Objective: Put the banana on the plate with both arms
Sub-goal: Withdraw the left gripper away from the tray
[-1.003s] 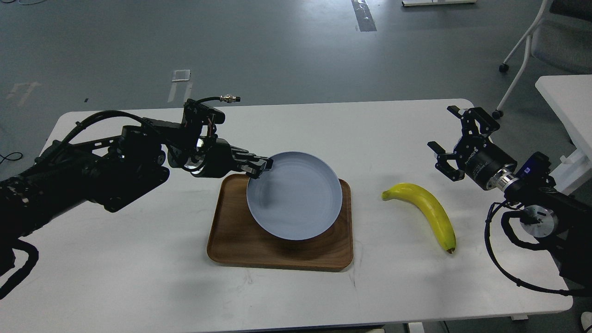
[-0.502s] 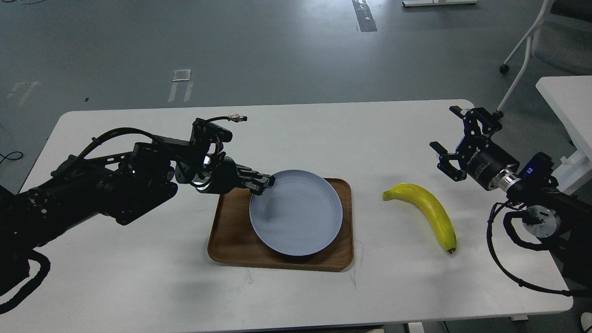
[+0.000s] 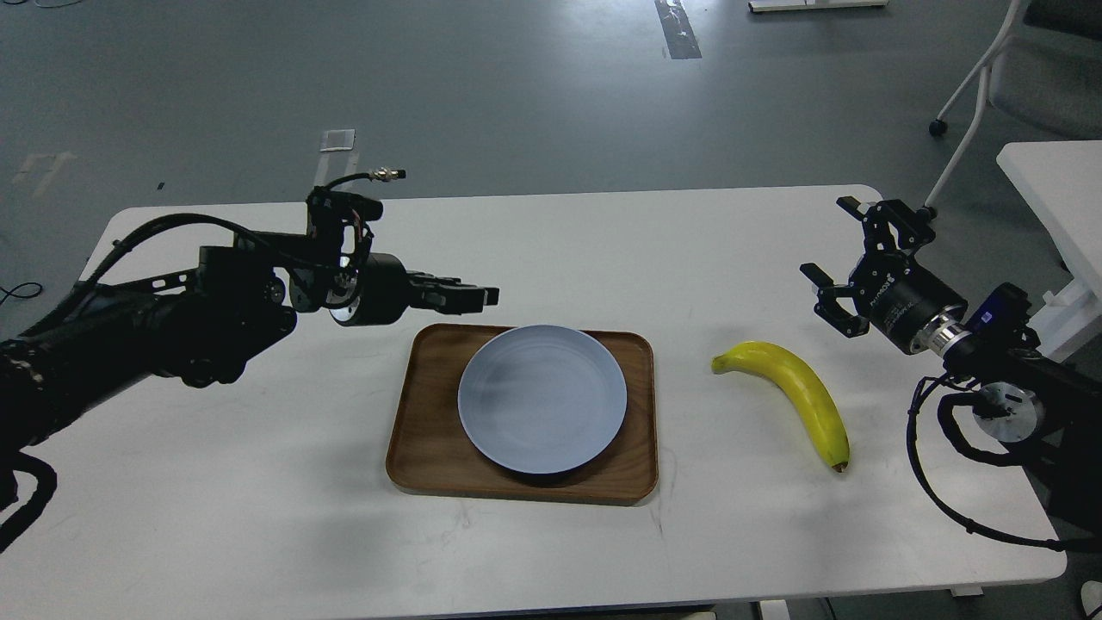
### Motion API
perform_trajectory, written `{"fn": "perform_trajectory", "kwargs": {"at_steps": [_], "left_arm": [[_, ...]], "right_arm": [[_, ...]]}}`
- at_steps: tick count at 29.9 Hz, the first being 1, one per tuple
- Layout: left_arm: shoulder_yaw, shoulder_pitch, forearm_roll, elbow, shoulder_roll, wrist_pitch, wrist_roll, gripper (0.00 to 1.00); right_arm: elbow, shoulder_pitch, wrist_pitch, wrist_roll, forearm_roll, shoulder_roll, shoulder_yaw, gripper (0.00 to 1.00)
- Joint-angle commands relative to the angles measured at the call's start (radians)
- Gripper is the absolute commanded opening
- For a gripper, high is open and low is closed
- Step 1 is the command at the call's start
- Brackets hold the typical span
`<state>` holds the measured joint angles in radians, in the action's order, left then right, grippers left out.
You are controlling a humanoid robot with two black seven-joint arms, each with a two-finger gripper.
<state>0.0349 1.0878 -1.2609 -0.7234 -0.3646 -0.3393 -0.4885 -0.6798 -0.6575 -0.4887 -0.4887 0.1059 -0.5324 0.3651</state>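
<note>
The pale blue-grey plate (image 3: 542, 398) lies flat on a brown wooden tray (image 3: 420, 448) in the middle of the white table. The yellow banana (image 3: 796, 389) lies on the table right of the tray, its dark tip toward me. My left gripper (image 3: 479, 296) hovers just above and behind the plate's left rim, apart from it, holding nothing, its fingers slightly parted. My right gripper (image 3: 828, 239) is open and empty, in the air behind and right of the banana.
The white table (image 3: 258, 482) has bare surface left of and in front of the tray. A second white table (image 3: 1046, 181) and a chair on casters (image 3: 1016, 77) stand at the far right, beyond the table's edge.
My left gripper lowered the tilted plate flat onto the tray, let go of its rim, and drew back up and to the left. The right arm and banana have barely moved.
</note>
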Motion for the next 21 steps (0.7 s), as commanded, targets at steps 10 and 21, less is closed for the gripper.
{"fn": "perform_trajectory", "kwargs": {"at_steps": [10, 21], "left_arm": [[0.072, -0.063, 1.144, -0.008, -0.221, -0.147, 0.0, 1.0], [0.382, -0.41, 1.192, 0.007, -0.287, -0.149, 0.0, 1.0]], "right_arm": [[0.0, 0.004, 0.0, 0.0, 0.0, 0.003, -0.003, 1.0], [-0.052, -0.017, 0.0, 0.0, 0.053, -0.038, -0.011, 1.0]]}}
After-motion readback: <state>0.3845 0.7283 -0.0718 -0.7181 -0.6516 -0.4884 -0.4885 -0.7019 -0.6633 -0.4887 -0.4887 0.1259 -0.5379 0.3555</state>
